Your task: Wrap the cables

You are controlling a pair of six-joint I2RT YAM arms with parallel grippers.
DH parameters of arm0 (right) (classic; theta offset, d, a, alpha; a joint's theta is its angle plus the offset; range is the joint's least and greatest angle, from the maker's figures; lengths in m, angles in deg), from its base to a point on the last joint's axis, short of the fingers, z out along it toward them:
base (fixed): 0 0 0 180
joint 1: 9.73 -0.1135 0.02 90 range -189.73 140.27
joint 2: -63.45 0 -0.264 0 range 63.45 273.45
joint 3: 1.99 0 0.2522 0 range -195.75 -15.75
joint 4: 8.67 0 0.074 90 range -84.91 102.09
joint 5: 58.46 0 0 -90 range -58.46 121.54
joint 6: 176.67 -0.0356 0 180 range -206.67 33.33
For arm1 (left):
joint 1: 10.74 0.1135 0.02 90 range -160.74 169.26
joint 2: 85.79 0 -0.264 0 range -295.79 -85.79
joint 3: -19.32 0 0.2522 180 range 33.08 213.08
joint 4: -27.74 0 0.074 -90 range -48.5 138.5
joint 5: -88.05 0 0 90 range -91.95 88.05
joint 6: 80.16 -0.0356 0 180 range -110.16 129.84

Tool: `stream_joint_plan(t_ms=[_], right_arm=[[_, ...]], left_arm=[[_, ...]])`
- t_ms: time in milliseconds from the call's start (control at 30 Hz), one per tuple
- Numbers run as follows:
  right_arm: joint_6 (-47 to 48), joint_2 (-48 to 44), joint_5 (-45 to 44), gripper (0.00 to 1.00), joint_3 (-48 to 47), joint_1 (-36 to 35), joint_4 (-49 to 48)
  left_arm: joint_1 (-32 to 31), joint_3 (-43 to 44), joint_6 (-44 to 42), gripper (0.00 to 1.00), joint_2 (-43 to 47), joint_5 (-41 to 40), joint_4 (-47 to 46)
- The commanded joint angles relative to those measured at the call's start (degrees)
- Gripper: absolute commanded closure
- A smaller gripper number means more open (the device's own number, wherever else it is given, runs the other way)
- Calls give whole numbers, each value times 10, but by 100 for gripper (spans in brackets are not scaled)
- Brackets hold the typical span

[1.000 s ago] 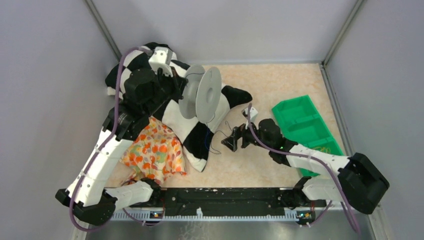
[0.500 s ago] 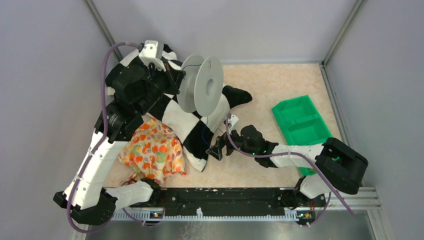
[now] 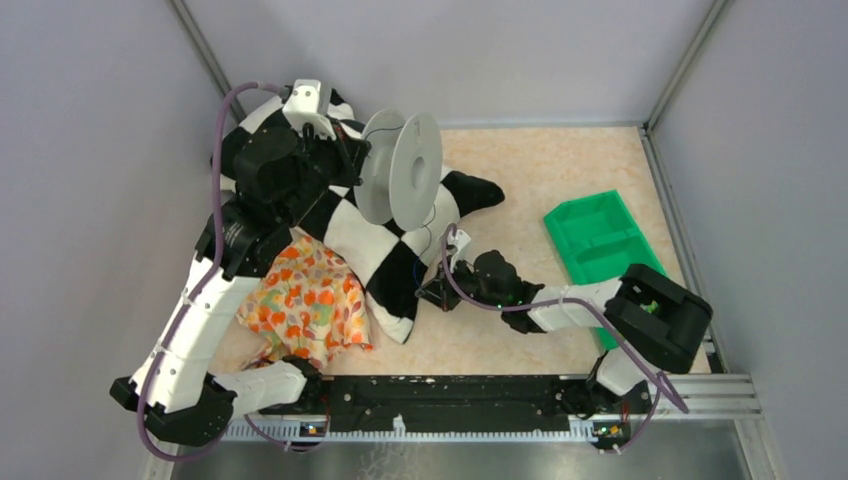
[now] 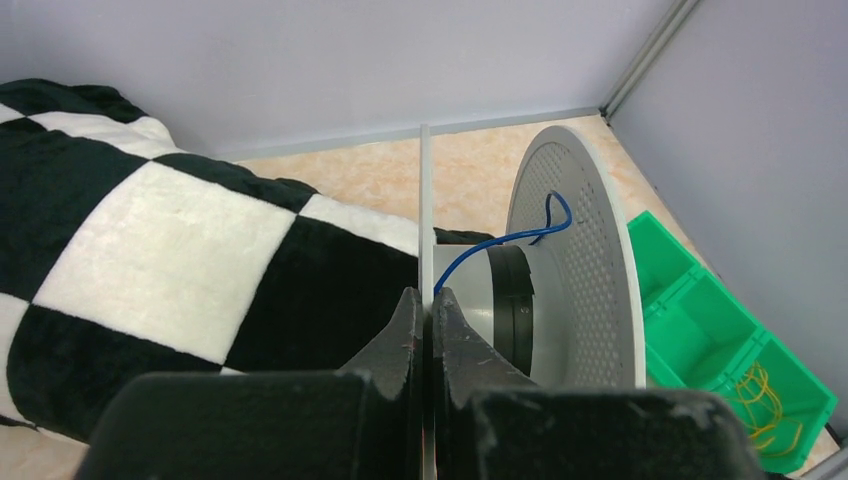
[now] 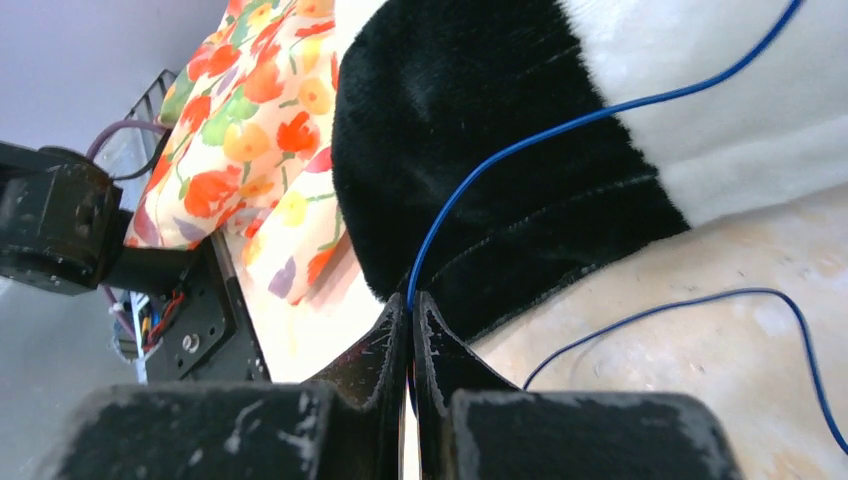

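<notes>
Right gripper (image 5: 410, 305) shifted left, pinching cable (image 5: 600, 112), left gripper (image 4: 426, 300) clamping spool (image 4: 590, 280) flange

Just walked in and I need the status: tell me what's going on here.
The left gripper is clamped on one flange of the grey plastic spool, holding it above the black-and-white checkered plush blanket. The right gripper pinches the thin blue wire by the blanket's edge. The wire's other end is pinched in the left gripper against the spool's near flange; the rest trails loose.
</notes>
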Motion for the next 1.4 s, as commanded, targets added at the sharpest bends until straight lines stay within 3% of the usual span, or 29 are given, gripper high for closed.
stream_joint_plan(t_ms=[0, 233, 400, 700, 933, 1367], right_arm=[[15, -108, -31, 100, 34, -6, 40], [98, -283, -73, 100, 32, -7, 274], [114, -322, -61, 100, -14, -7, 393], [129, -333, -59, 100, -8, -31, 431], [147, -313, -64, 100, -97, -81, 505], [181, -273, 65, 100, -228, -120, 670]], left_arm=[[1, 11, 11, 100, -4, -39, -86], [2, -99, 83, 100, -44, -69, -305], [11, -115, 138, 100, -84, -33, -387], [30, -90, 154, 100, -91, -115, -299], [32, -166, 173, 100, -59, -175, -357], [50, -103, 227, 100, -156, -228, -331]])
